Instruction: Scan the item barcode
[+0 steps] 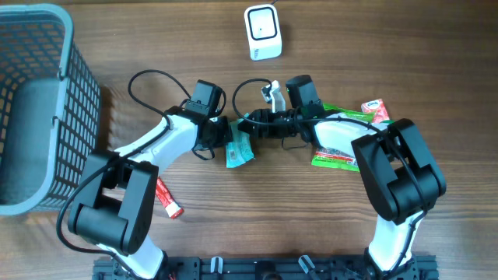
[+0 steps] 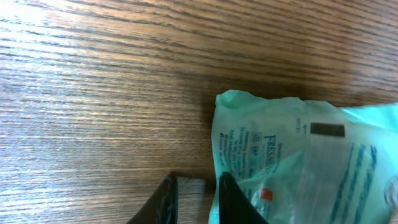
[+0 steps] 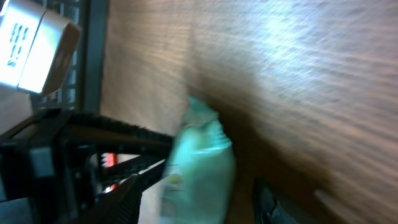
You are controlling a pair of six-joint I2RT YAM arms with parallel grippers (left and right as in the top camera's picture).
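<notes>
Close to the left wrist camera, the left fingers [image 2: 229, 198] stand with only a narrow slot between them, and bare wood shows through that slot. One finger sits right at the lower corner of the teal packet [image 2: 292, 155]. Whether it pinches the wrapper or merely touches its edge cannot be told. The packet is tilted up off the counter [image 1: 350, 225], printed side up, with a small dark bar near its upper edge. From the right wrist the picture is blurred, yet the right fingers [image 3: 127, 199] are plainly spread wide. The same packet is between them, nearer one finger than the other, and is not clamped by both. From overhead the two arms meet nose to nose at the middle of the counter, and the teal packet is just below the point where they meet. The white scanner [image 1: 262, 33] stands at the far edge, well apart from the packet. A grey basket [image 1: 66, 47] sits at the left, a red tube [image 1: 168, 199] lies by the left arm's base, and green packets [image 1: 334, 158] lie under the right arm.
</notes>
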